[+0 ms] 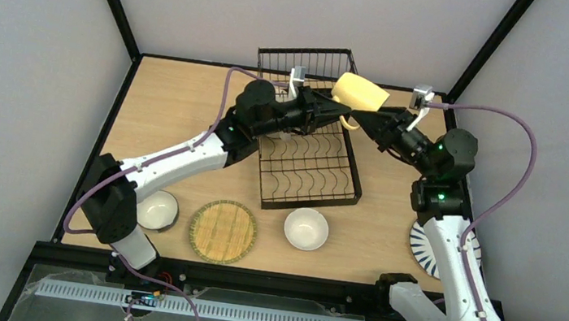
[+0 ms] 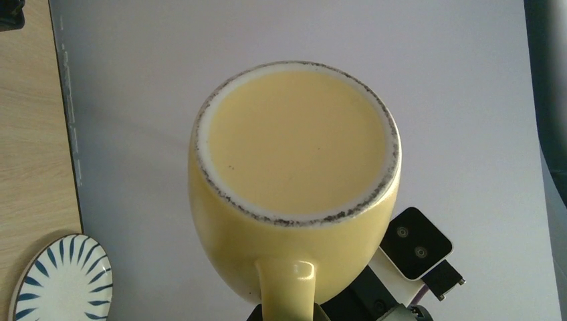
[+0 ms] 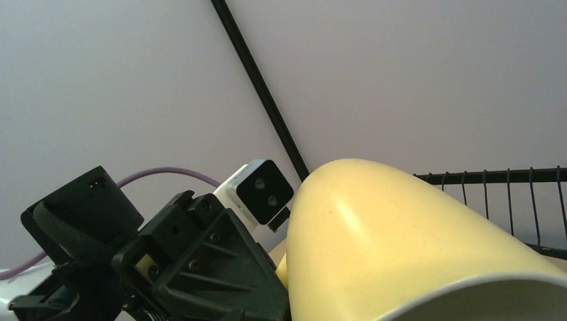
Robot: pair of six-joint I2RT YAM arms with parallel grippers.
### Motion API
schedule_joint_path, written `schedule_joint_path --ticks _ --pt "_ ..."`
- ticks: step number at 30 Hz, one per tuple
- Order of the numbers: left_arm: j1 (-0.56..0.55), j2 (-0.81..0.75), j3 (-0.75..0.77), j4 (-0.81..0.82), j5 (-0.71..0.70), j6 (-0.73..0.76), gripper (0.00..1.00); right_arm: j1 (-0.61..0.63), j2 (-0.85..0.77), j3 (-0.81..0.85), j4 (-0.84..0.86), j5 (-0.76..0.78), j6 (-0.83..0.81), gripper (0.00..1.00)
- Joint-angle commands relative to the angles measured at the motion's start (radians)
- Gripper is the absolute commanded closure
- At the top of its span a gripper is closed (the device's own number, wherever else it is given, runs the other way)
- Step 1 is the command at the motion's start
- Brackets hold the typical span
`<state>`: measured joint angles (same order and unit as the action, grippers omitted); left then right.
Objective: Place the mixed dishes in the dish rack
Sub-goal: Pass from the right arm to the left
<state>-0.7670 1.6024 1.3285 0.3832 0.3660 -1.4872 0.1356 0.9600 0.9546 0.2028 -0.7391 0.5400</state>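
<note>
The pale yellow mug (image 1: 361,93) hangs tilted at 12 o'clock over the far end of the dish rack (image 1: 308,176), its handle pinched by the left hand (image 1: 335,111). The right hand (image 1: 364,118) is close by the mug; its fingers are hidden, so I cannot tell their spread. The left arm covers part of a bowl (image 1: 158,210) at 8 o'clock, and the right arm crosses the blue-striped white plate (image 1: 420,247) at 4 o'clock.

Wooden table (image 1: 164,113) — dish rack (image 1: 308,172), left bowl (image 1: 156,210), middle bowl (image 1: 306,229), bamboo plate (image 1: 223,231), striped plate (image 1: 420,247).
</note>
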Motion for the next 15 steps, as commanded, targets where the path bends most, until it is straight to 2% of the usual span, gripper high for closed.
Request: schedule_joint_path --ticks 1,8,15 --pt "0.009 -0.005 0.028 0.040 0.003 0.017 0.98 0.010 -0.040 -0.019 0.026 -0.003 -0.005 0.32" --pt "0.014 -0.021 0.018 0.065 0.009 -0.003 0.98 0.010 -0.061 -0.034 0.005 0.028 -0.005 0.23" --pt "0.022 -0.044 -0.017 0.101 0.012 -0.034 0.98 0.009 -0.079 -0.050 -0.012 0.060 -0.002 0.21"
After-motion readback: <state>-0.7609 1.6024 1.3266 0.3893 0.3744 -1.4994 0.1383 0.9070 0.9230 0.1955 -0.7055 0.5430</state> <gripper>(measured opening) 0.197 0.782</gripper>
